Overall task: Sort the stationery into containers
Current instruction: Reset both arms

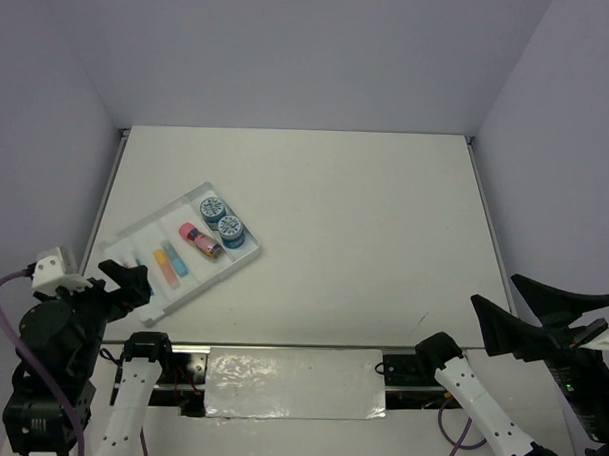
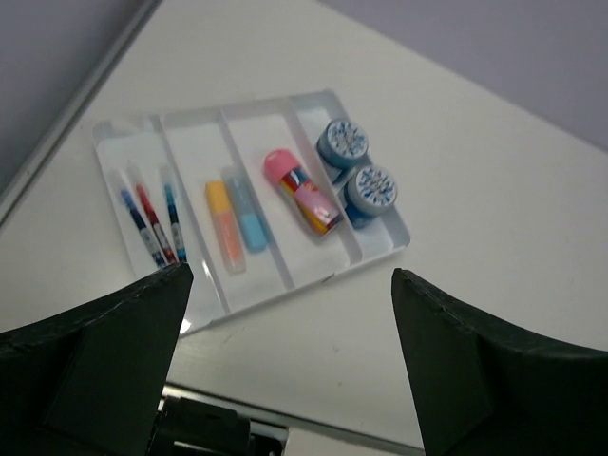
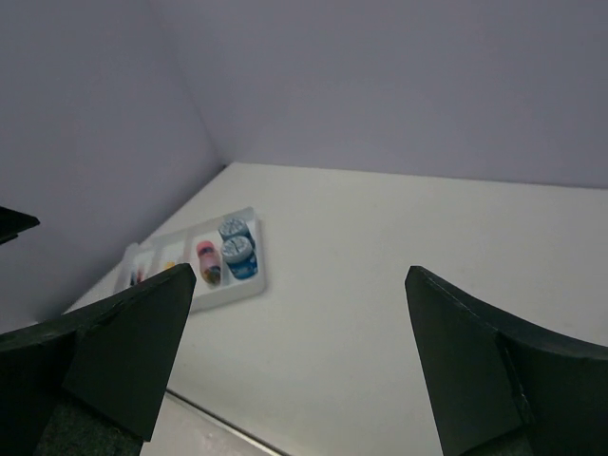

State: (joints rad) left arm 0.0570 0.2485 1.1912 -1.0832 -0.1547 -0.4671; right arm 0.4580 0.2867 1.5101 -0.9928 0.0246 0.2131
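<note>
The tray (image 1: 171, 221) stretches near-left to far-right.

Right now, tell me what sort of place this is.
Probably a robot lab test cell: a white table boxed in by blank walls, left arm and right arm bolted at its near edge, one tray of stationery.

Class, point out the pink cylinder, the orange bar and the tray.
pink cylinder (image 2: 304, 193): left wrist view, middle of its body.
orange bar (image 2: 224, 227): left wrist view, its middle.
tray (image 2: 195, 152): left wrist view, bare floor above the orange bar.
</note>
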